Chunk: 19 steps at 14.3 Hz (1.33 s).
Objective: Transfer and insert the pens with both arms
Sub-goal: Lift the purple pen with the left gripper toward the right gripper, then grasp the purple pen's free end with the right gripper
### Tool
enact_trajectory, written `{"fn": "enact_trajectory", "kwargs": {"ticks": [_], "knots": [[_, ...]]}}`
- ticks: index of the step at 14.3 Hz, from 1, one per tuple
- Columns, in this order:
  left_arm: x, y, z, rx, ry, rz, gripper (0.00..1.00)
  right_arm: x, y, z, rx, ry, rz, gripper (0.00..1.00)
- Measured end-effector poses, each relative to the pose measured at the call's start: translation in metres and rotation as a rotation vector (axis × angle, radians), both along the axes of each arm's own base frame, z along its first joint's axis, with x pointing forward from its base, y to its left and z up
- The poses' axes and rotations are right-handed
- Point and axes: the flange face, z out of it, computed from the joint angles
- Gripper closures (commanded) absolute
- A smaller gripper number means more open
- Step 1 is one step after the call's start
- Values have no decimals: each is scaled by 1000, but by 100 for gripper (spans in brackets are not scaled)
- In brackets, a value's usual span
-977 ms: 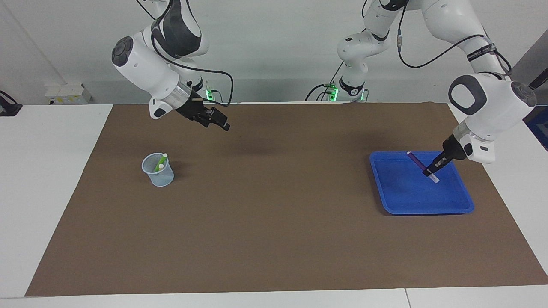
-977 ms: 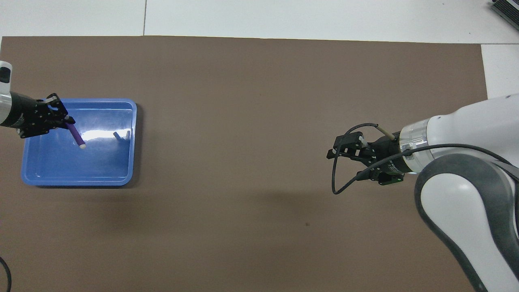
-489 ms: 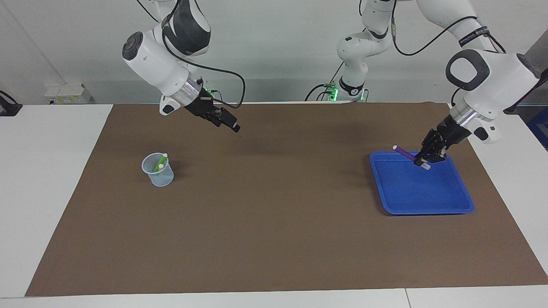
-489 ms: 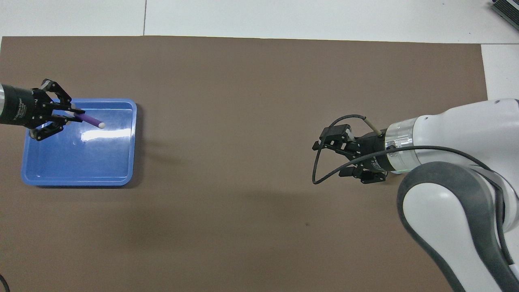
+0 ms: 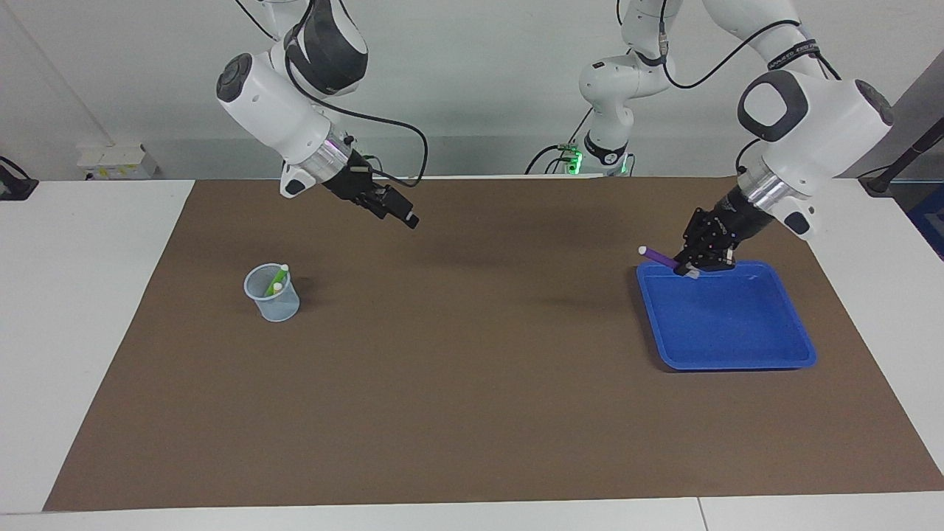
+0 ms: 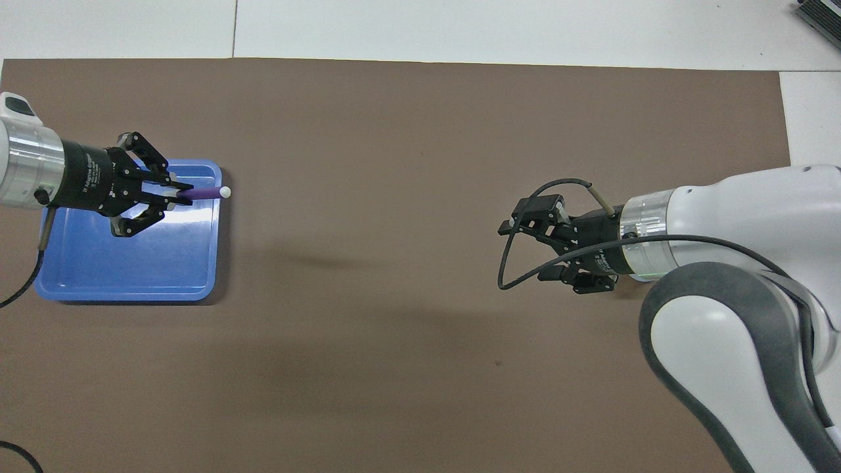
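My left gripper (image 5: 691,266) (image 6: 176,194) is shut on the purple pen (image 5: 658,257) (image 6: 206,192). It holds the pen roughly level in the air over the blue tray's (image 5: 726,324) (image 6: 131,269) edge, white tip pointing toward the right arm's end of the table. A light green pen (image 5: 279,276) and a second pen, of which only the white cap (image 5: 277,287) shows, stand in a clear cup (image 5: 273,295) toward the right arm's end. My right gripper (image 5: 402,212) (image 6: 533,249) hangs open and empty above the mat. The overhead view does not show the cup.
A brown mat (image 5: 472,383) covers the table, with white tabletop around it. My left arm's white base with green lights (image 5: 608,110) stands at the robots' edge. The tray holds nothing else that I can see.
The left gripper has lifted the purple pen out of the tray and carried it toward the table's middle, swinging it level. The right gripper has moved a little toward the middle.
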Motion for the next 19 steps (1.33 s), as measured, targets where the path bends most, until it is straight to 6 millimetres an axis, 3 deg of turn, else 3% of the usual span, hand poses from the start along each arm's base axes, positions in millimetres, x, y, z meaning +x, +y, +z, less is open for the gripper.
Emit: {"fn": "enact_trajectory", "kwargs": {"ticks": [8, 14, 19], "knots": [[-63, -75, 17, 15, 104, 83, 100, -18, 104, 18, 124, -130, -190, 0], [-95, -99, 20, 30, 115, 101, 100, -32, 163, 20, 192, -149, -269, 0], [-110, -109, 20, 34, 106, 134, 100, -62, 212, 37, 238, -150, -209, 0]]}}
